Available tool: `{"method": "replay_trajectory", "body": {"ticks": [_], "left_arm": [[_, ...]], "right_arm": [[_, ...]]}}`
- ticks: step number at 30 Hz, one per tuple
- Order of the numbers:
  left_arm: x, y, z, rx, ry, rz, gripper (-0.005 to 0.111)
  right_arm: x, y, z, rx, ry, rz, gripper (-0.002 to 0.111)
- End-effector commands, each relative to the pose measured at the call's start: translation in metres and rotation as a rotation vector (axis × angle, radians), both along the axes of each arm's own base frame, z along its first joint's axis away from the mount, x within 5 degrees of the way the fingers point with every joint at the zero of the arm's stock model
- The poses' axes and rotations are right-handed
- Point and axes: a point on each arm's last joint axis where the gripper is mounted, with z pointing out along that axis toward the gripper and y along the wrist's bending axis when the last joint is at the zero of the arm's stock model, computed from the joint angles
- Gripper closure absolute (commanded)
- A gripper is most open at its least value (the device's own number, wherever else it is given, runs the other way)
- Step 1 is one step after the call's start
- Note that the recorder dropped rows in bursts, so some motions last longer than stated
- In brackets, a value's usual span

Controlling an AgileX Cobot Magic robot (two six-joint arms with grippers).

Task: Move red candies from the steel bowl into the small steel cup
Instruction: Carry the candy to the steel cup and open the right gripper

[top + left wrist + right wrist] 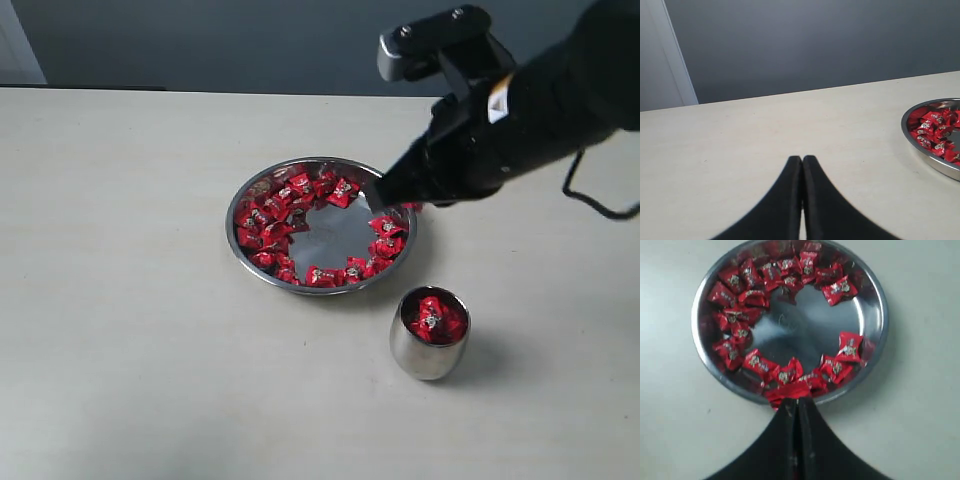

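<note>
I read this as the carry step. Right gripper (795, 406) is clenched high above the bowl (233, 245) rim, mid-frame; I can't tell if the candy (789, 389) at its tips is caught. Cup (425, 360), lower right, holds a few. Next: move over and down to cup, release. Left gripper (801, 161) is clenched, idle.

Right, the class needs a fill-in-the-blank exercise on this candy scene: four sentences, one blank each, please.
The red candies ring the steel bowl, leaving its ___ bare. The small steel cup holds a few red ___. The left gripper, over the table, is ___. The gripper high above the bowl's rim belongs to the ___ arm.
Missing: middle; candies; shut; right.
</note>
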Motion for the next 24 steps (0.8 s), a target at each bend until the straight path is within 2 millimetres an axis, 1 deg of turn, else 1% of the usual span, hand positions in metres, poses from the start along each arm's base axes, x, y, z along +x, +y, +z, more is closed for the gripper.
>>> {"method": "replay_trajectory", "body": {"ticks": [1,3,5,7,15,17,22,24], "left_arm": [[0.000,-0.001,0.000,-0.008,-0.008,-0.008,0.106],[0.000,-0.001,0.000,-0.008,-0.008,-0.008,0.106],[0.000,-0.001,0.000,-0.008,-0.008,-0.008,0.106],[0.000,-0.001,0.000,-0.008,-0.008,-0.008,0.106],[0.000,-0.001,0.000,-0.008,-0.008,-0.008,0.106],[0.000,-0.001,0.000,-0.008,-0.008,-0.008,0.106],[0.000,-0.001,0.000,-0.008,-0.008,-0.008,0.106],[0.000,-0.001,0.000,-0.008,-0.008,-0.008,0.106]], "right_arm": [[-0.029,-0.016,-0.020,0.027,0.043,-0.023,0.109],[-0.037,-0.021,-0.030,0.024,0.054,-0.029,0.109],[-0.043,-0.025,-0.046,0.026,0.085,-0.044,0.109],[-0.048,-0.028,-0.057,0.032,0.105,-0.059,0.109],[-0.049,-0.028,-0.060,0.041,0.107,-0.068,0.109],[-0.048,-0.027,-0.063,0.036,0.117,-0.069,0.109],[-0.043,-0.024,-0.080,0.006,0.162,-0.076,0.109],[-0.042,-0.023,-0.081,0.010,0.164,-0.080,0.109]]}}
